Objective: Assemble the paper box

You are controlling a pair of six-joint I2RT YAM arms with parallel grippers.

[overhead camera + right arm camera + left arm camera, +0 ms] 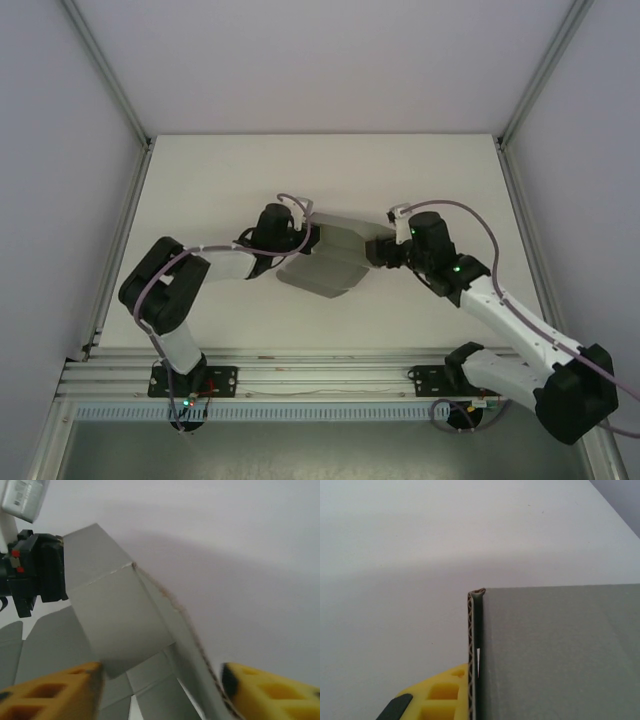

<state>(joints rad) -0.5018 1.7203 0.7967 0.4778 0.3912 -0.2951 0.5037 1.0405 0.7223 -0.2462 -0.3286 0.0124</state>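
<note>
Two grippers we see: left gripper (303, 238) pinching an edge of the paper box (328, 265), right gripper (160, 682) straddling it, jaws apart.

Matt grey corrugated cardboard paper box (325, 262), smooth matt white table (220, 190).

Box (325, 262) at mid-table (200, 180), between the two grippers: left gripper (296, 240) on its left edge, right gripper (383, 250) at its right end. Right wrist view: a raised box panel stands between that gripper's fingers (50, 690), flat flaps below it.
</note>
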